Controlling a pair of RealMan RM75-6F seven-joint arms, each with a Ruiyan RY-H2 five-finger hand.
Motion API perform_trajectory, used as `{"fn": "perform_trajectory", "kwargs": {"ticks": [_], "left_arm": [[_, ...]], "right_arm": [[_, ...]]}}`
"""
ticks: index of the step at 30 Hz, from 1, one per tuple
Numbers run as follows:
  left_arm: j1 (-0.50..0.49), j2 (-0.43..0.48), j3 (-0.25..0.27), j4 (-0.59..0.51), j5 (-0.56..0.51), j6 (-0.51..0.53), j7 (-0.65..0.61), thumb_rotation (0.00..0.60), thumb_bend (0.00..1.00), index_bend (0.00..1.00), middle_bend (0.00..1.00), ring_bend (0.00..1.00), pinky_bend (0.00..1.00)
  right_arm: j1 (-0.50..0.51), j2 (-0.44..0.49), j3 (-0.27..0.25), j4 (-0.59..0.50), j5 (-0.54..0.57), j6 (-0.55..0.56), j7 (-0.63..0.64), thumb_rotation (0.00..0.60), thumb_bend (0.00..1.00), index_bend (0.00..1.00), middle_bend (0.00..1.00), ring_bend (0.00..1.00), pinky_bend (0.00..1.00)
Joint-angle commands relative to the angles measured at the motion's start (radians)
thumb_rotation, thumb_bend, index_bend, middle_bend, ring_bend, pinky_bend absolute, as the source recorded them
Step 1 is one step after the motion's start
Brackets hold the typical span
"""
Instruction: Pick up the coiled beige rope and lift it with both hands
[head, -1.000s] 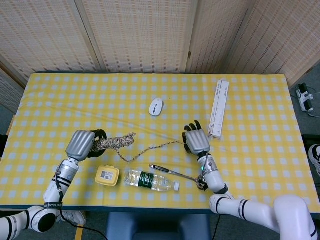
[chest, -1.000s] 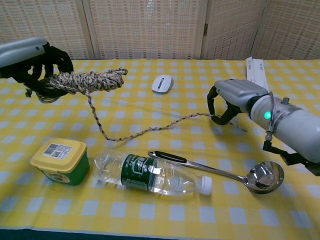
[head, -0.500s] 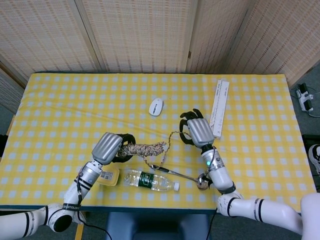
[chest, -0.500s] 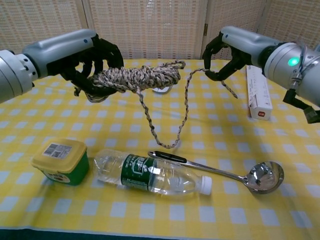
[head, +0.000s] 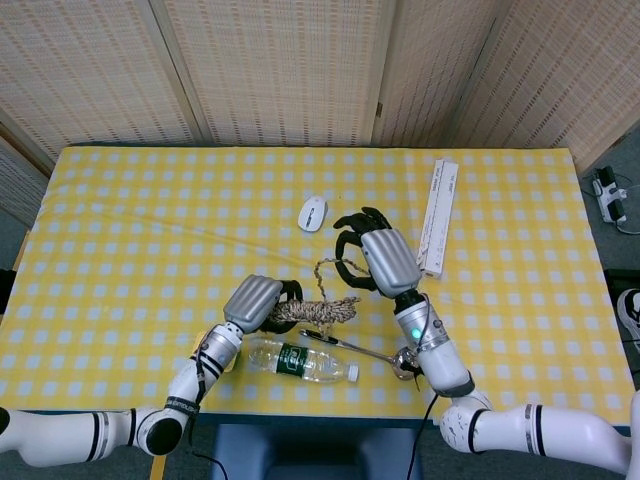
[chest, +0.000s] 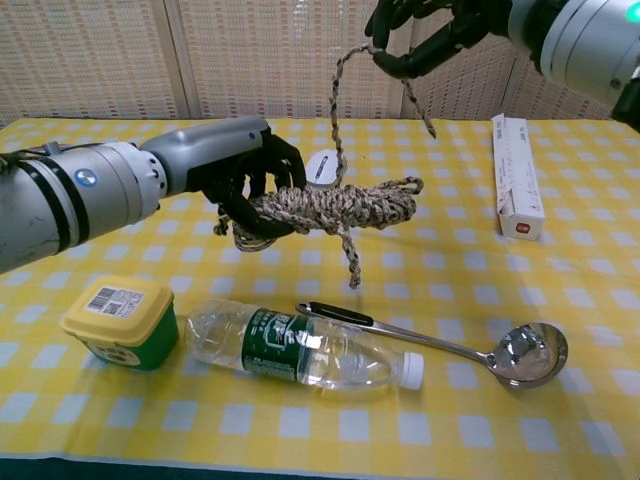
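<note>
The coiled beige rope hangs in the air above the table, its bundle lying level. My left hand grips the bundle's left end; the same hand shows at the rope in the head view. A loose strand rises from the bundle to my right hand, which pinches it high up near the top of the chest view. Seen from the head, the right hand sits above and right of the bundle. A short tail dangles below the coil.
Under the rope lie a plastic water bottle, a metal ladle and a yellow-lidded tub. A white mouse and a long white box sit farther back on the yellow checked tablecloth.
The right hand has risen and both hands have moved closer together with the rope. The left hand carried the bundle rightward; the right hand lifted the strand end higher, so the slack loop shortened.
</note>
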Motion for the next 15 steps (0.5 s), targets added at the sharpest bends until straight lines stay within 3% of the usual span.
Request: {"fn": "perform_trajectory", "kwargs": {"ticks": [1,15], "left_arm": [[-0.036,-0.028,-0.043,0.021,-0.124,-0.074,-0.057,0.600,0.52,0.68,0.68,0.66,0.74],[-0.032,-0.022,-0.172,0.064,-0.421,-0.146,-0.322,0.600,0.54,0.67,0.68,0.66,0.74]], "right_arm": [[-0.016,0.029,-0.023,-0.051,-0.037,0.009,0.025,0.600,0.58,0.66,0.31,0.21,0.11],[-0.105,0.094,-0.195,-0.151,-0.285,0.054,0.123,0.600,0.58,0.67,0.32,0.22,0.11]]}}
